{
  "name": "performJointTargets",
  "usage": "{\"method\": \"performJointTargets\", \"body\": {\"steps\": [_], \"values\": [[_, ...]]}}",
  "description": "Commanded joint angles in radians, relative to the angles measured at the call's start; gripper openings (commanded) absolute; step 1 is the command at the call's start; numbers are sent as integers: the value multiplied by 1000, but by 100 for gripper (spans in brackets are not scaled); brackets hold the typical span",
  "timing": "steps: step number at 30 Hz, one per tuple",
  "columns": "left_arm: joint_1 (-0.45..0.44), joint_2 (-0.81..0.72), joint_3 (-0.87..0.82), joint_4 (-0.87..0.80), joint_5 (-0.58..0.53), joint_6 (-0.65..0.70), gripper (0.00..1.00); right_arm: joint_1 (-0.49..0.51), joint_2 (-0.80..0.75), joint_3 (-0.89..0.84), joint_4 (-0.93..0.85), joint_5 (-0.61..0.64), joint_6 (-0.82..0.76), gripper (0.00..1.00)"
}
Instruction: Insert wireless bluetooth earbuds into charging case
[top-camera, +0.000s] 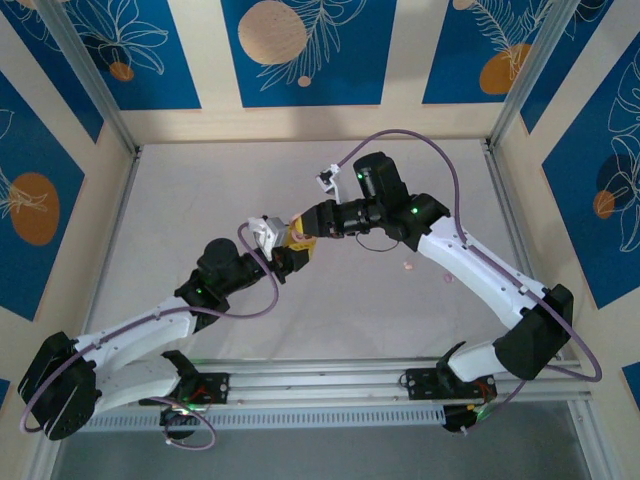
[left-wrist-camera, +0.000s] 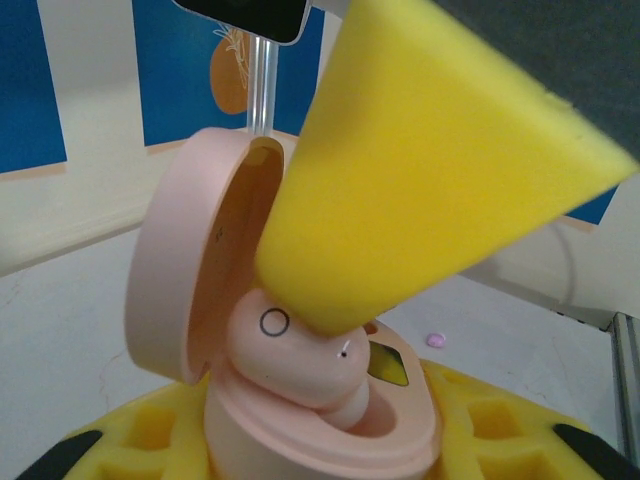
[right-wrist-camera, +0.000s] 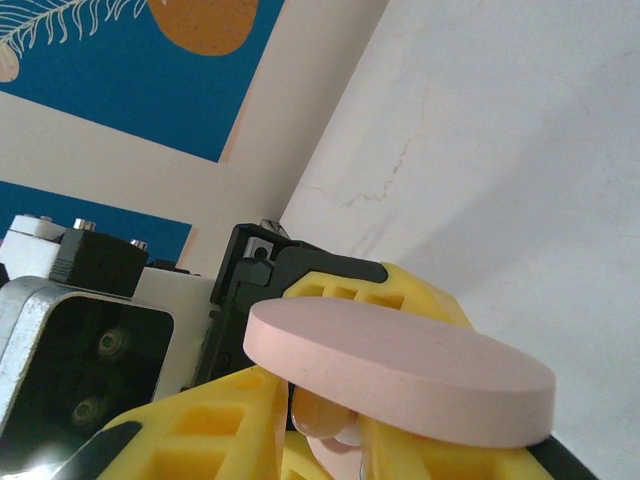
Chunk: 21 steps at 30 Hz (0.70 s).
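Note:
The pale pink charging case (left-wrist-camera: 320, 440) stands open with its lid (left-wrist-camera: 180, 270) tipped back. My left gripper (left-wrist-camera: 320, 450) is shut on its base, yellow fingers (left-wrist-camera: 490, 430) on either side. A pink earbud (left-wrist-camera: 300, 355) sits in the case's well, tilted, with a yellow finger (left-wrist-camera: 430, 170) of the right gripper resting on top of it. In the right wrist view the lid (right-wrist-camera: 400, 365) crosses in front, and below it the earbud (right-wrist-camera: 338, 420) shows between my right gripper's (right-wrist-camera: 335, 445) yellow fingers. From above, the left gripper (top-camera: 280, 257) and right gripper (top-camera: 299, 241) meet at the table's middle.
Two small pink bits (top-camera: 405, 266) (top-camera: 447, 279) lie loose on the white table to the right of the grippers; one shows as a small pink bit (left-wrist-camera: 435, 340) beyond the case. Aluminium frame posts and blue patterned walls ring the table.

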Motion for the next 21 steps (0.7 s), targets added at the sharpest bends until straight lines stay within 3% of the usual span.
{"method": "performJointTargets", "body": {"steps": [1,21], "values": [[-14,-18,13,85,8,0,25,0,-4,33,-76,32,-33,27],[-13,-25,11,78,0,3,25,-6,-62,80,-137,-25,-105,31]]}}
